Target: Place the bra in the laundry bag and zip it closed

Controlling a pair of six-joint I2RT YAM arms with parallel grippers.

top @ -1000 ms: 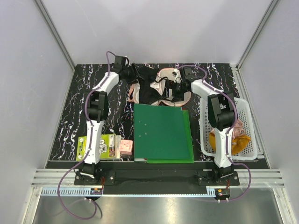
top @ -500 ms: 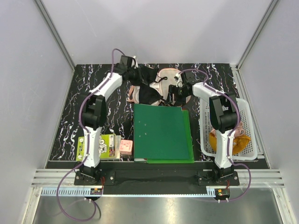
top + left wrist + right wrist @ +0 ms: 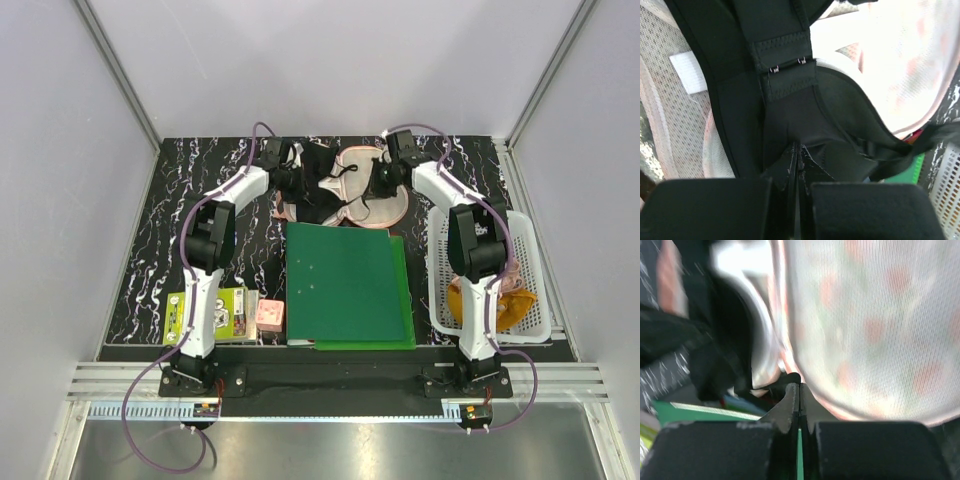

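We see the left gripper (image 3: 798,150) closed, its 2 fingers pinching a fold of the black bra (image 3: 785,115) just near of the hook-and-eye clasp. The bra lies draped over the open laundry bag (image 3: 875,325), at the far middle of the black marbled table (image 3: 150,250); its dark fabric covers the bag's left cup and reaches toward the middle, while the right cup shows its pale mesh lining with faint red spots. The right gripper (image 3: 800,387) is closed too, its tips pinching the bra's black strap above that right cup. Both arms reach in from either side of the bag. Just near of it lies a green folder (image 3: 345,280), and on the right stands a white basket (image 3: 525,250) with an orange cloth (image 3: 510,305) inside.
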